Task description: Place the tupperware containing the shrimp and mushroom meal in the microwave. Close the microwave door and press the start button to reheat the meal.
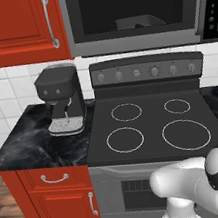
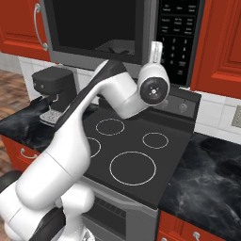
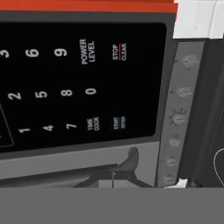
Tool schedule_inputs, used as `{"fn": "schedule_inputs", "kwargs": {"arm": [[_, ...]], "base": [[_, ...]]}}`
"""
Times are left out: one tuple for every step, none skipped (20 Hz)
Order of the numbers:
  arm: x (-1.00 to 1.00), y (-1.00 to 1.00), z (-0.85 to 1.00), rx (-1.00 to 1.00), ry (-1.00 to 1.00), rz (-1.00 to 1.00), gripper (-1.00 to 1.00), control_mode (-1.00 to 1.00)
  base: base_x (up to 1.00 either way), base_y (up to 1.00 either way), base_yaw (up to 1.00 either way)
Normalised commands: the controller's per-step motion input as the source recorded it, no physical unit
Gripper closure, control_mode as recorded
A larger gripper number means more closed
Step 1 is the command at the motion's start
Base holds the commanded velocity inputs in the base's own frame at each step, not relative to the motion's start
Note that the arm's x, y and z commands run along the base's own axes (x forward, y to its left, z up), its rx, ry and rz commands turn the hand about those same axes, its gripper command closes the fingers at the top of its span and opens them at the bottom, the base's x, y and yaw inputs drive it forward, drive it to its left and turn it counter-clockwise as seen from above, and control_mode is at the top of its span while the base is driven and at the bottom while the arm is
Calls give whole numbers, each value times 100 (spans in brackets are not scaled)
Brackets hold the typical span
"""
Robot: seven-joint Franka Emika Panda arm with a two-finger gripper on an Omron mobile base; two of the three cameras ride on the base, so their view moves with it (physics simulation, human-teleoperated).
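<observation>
Tupperware (image 1: 136, 22) already sits inside the microwave (image 2: 99, 59), behind the door (image 1: 134, 39) glass off to the gripper's (image 2: 157, 49) left. It's light, stiff plastic you'd lift by the rim, though what needs touching now looks like the start button (image 3: 119, 122): a flat, hard pad you just poke straight on. Fingers are pressed together holding nothing, right up at the keypad (image 2: 178, 35). The hand view lets you read the key labels, while the base views give you the tub through the window.
</observation>
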Motion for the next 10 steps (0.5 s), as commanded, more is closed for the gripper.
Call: {"fn": "schedule_inputs", "kwargs": {"arm": [[5, -11, -4, 0, 0, 0, 100, -100], [5, -10, -6, 0, 0, 0, 100, -100], [5, -9, -7, 0, 0, 0, 100, -100], [6, -6, -8, 0, 0, 0, 100, -100], [9, -4, -7, 0, 0, 0, 100, -100], [10, -2, -8, 0, 0, 0, 100, -100], [11, 0, -8, 0, 0, 0, 100, -100], [14, 0, -9, 0, 0, 0, 100, -100], [14, 0, -10, 0, 0, 0, 100, -100], [16, 0, -10, 0, 0, 0, 100, -100]], "base": [[0, 0, 0], [0, 0, 0], [0, 0, 0], [0, 0, 0], [0, 0, 0], [0, 0, 0], [0, 0, 0], [0, 0, 0], [0, 0, 0], [0, 0, 0]]}}
